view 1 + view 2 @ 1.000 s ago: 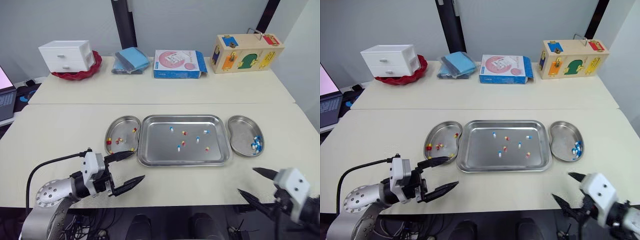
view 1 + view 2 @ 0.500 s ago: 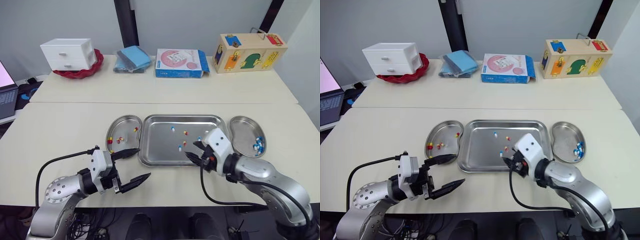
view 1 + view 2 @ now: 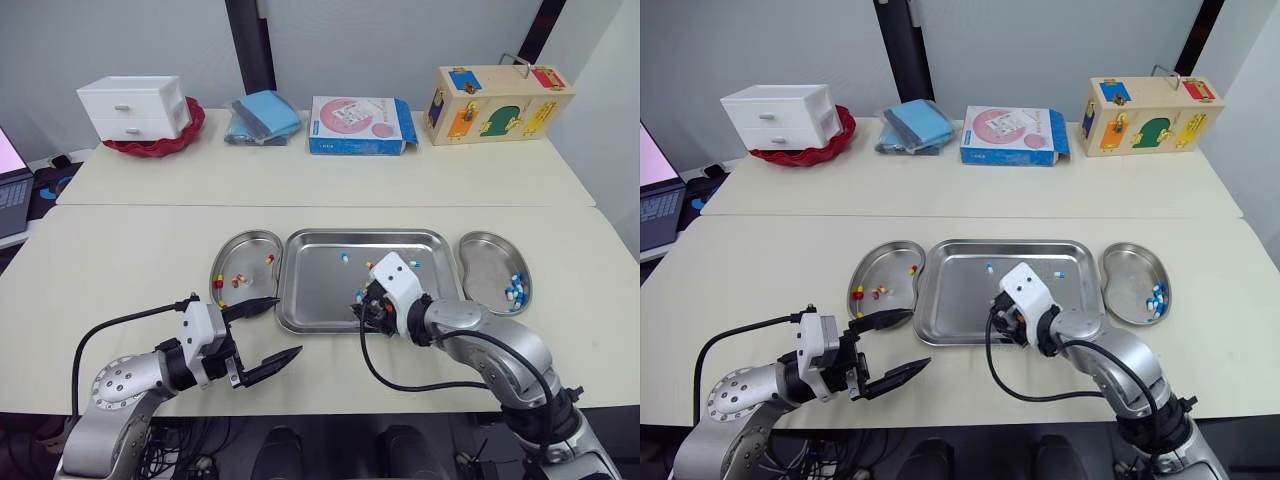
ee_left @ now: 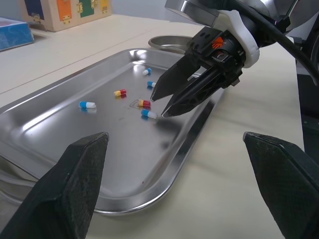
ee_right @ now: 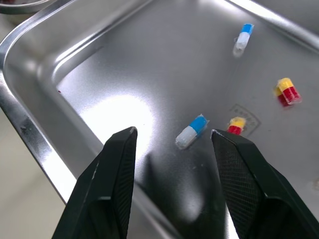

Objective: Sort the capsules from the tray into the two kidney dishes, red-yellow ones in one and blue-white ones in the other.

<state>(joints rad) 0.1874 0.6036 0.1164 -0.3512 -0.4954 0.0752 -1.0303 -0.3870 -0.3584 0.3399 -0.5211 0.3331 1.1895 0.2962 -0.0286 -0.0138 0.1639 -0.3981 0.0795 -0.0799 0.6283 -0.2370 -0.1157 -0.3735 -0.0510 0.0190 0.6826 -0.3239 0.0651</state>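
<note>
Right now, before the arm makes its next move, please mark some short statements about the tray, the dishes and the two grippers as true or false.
1. The right gripper is open over the tray, with a blue-white capsule lying between its fingers. True.
2. The left gripper holds a capsule. False: it is open and empty, above the table in front of the left dish.
3. The left dish holds blue-white capsules. False: it holds red-yellow capsules; the blue-white ones lie in the right dish.
4. The tray holds capsules of both colours. True.
</note>
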